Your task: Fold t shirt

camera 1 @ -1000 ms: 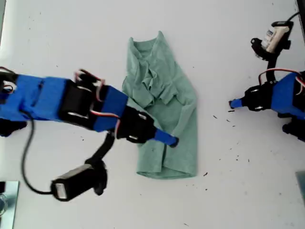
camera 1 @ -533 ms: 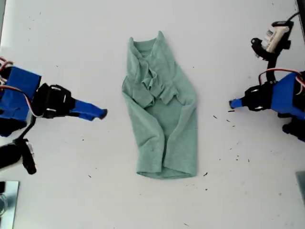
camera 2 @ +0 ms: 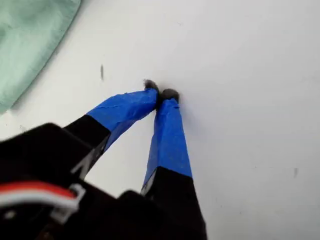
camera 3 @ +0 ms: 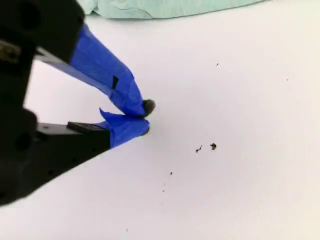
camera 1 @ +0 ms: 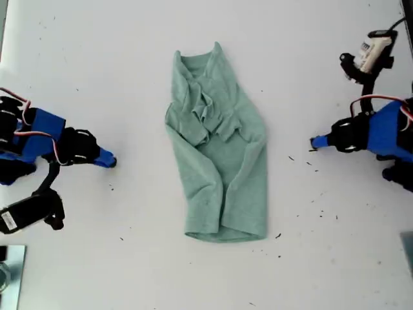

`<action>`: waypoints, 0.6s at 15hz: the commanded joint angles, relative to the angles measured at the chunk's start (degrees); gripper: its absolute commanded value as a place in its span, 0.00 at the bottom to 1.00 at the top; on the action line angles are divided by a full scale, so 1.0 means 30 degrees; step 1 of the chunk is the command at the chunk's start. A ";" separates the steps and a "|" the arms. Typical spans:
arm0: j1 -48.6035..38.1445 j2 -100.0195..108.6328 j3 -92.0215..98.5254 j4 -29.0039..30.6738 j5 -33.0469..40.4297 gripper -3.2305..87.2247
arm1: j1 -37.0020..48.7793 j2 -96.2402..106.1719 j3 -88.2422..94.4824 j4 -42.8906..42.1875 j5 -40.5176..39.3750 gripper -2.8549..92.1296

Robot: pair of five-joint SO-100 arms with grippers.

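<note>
The pale green t shirt (camera 1: 222,148) lies folded lengthwise into a narrow strip at the middle of the white table (camera 1: 129,58), neck end toward the exterior view's top and crumpled there. My first gripper (camera 1: 111,161) rests shut and empty at the exterior view's left, well apart from the t shirt (camera 2: 30,40); its taped fingertips (camera 2: 167,97) meet over bare table. At the exterior view's right sits my second gripper (camera 1: 314,141), also shut and holding nothing, with the t shirt (camera 3: 165,7) some way beyond its fingertips (camera 3: 142,112).
Small dark specks (camera 1: 310,161) dot the table near my second gripper, also as specks (camera 3: 212,146) in its wrist view. A metallic object (camera 1: 10,271) sits at the exterior view's bottom left corner. Each arm's camera hangs beside it on a stalk.
My first arm has pulled back from the t shirt's lower part to the exterior view's left, leaving the cloth lying flat. The second arm has not moved.
</note>
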 commanded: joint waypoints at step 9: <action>0.3896 -2.3467 -3.7559 1.3682 0.3457 0.33 | -0.8467 -2.5693 -3.3398 0.7031 0.3867 0.38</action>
